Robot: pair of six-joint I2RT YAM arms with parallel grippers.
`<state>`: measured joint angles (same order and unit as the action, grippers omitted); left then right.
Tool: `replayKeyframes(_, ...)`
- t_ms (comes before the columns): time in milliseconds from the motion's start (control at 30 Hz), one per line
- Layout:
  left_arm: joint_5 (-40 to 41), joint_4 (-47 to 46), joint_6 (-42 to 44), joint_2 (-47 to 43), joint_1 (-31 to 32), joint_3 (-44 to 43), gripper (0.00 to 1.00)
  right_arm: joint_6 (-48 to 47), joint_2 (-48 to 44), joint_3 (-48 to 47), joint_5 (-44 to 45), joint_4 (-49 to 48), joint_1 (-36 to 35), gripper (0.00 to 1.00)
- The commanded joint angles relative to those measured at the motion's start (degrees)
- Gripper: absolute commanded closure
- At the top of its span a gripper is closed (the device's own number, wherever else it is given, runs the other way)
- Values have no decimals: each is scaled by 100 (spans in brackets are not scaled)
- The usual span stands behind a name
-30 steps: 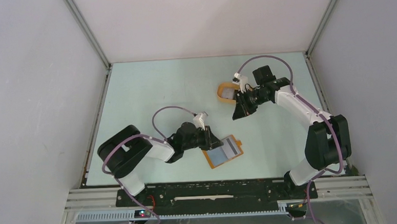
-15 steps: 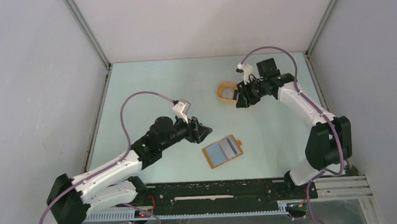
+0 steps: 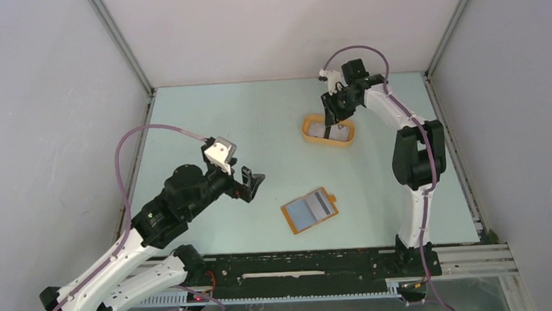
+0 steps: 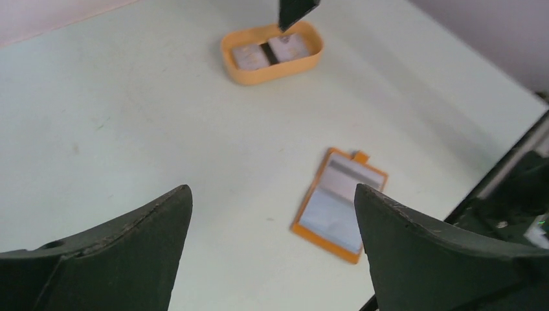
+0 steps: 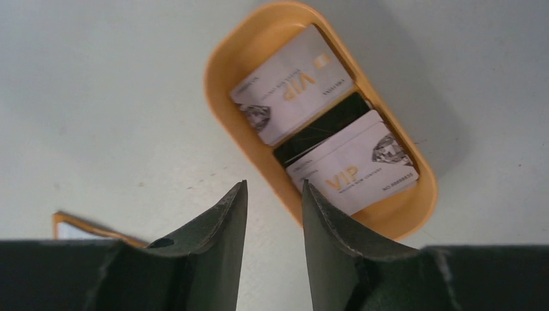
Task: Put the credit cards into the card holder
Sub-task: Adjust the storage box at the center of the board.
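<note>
**Overhead view.** I see the card holder [image 3: 310, 209] lying open and flat on the pale green table [image 3: 207, 123], close to the near edge and slightly right of centre. Its tab [image 4: 359, 156] points to the right. The orange oval tray [image 3: 305, 131] sits well apart from it, toward the far right of the table.

**Left wrist view.** The left gripper [image 4: 272, 191] hangs above bare table to the left of the card holder and clear of it. I read its jaws as spread wide, with nothing between them. The holder shows an orange border around a pale bluish-grey face, with a darker band at the tab end. I cannot tell whether that face is a card tucked into a pocket or one lying loose on top.

**Right wrist view.** The right gripper [image 5: 274, 188] hangs over the tray, its fingertips above the rim on the side nearer the holder. Its jaws stand a narrow gap apart and grip nothing; rim and table show through the gap. The credit cards [image 5: 291, 84] lie inside the tray. Two are pale and lettered "VIP", one toward each end, the second at [image 5: 353, 172]. A dark card [image 5: 320, 129] shows between them, partly covered.
</note>
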<state>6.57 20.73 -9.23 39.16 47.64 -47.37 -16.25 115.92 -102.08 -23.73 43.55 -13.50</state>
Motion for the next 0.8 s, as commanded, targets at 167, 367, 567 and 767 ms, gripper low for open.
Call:
replayKeyframes(167, 714, 788, 677, -218, -101, 150, 0, -615, 343, -337, 251, 584, 109, 55)
replayKeyframes(367, 309, 735, 631, -250, -388, 150, 0, -1053, 285, -174, 141, 647, 113, 46)
replayKeyframes(567, 95, 695, 572, -243, -555, 175, 0, -1094, 611, -269, 511, 585, 22, 46)
replayKeyframes(767, 11, 678, 554, -264, -634, 201, 0, -1125, 802, -290, 902, 544, -48, 47)
